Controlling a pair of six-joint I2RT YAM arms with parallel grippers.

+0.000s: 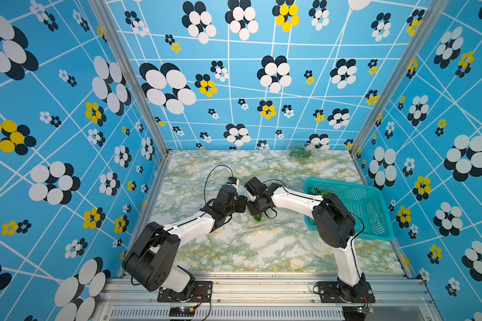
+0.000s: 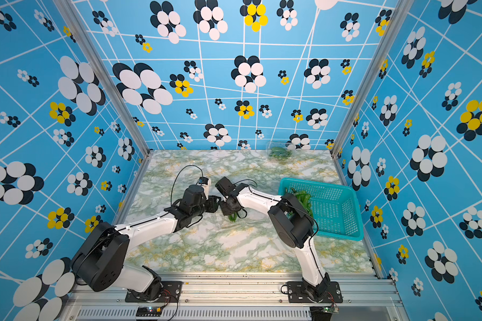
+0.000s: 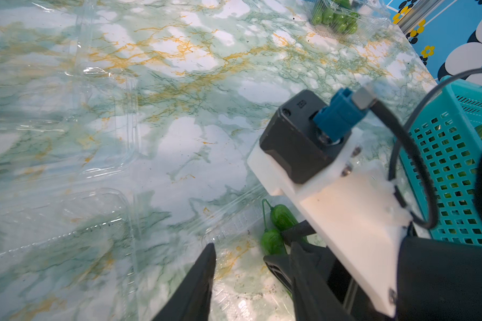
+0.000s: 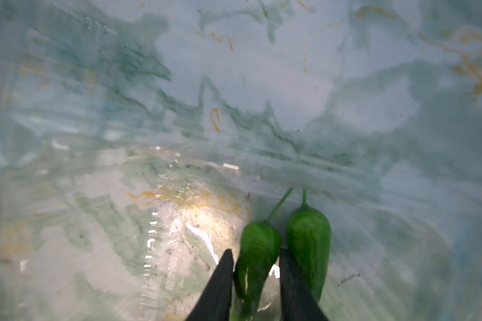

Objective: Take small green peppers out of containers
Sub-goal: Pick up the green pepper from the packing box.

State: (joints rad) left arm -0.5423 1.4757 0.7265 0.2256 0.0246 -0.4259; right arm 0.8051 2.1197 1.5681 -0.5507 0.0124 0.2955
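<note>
The two arms meet almost nose to nose over the middle of the marbled table [image 1: 262, 250]. The right gripper [image 4: 256, 251] points down into an open clear container [image 4: 176, 222] lying flat on the table. Its black fingers [image 4: 223, 278] stand on both sides of one small green pepper [image 4: 258, 247], but that pepper is not pinched between them. A second pepper [image 4: 308, 236] lies just beside it, on the outer side of one finger, with its stem pointing the same way. The left gripper [image 3: 251, 244] faces the right one from close by, and from its wrist camera both peppers show at the edge of the clear plastic. Its fingers [image 3: 203, 272] stand apart with the plastic of that container between them. I cannot tell whether they are actually clamping it. Two empty containers [image 3: 106, 119] lie on the table on the left arm's side, well apart from the grippers. A shut container [image 1: 301, 151] with a bunch of peppers [image 3: 334, 19] inside sits at the far edge, against the patterned back wall. The teal basket [image 1: 373, 211] stands on the right side of the table behind the right arm, with more peppers [image 2: 304, 198] lying in its near corner.
</note>
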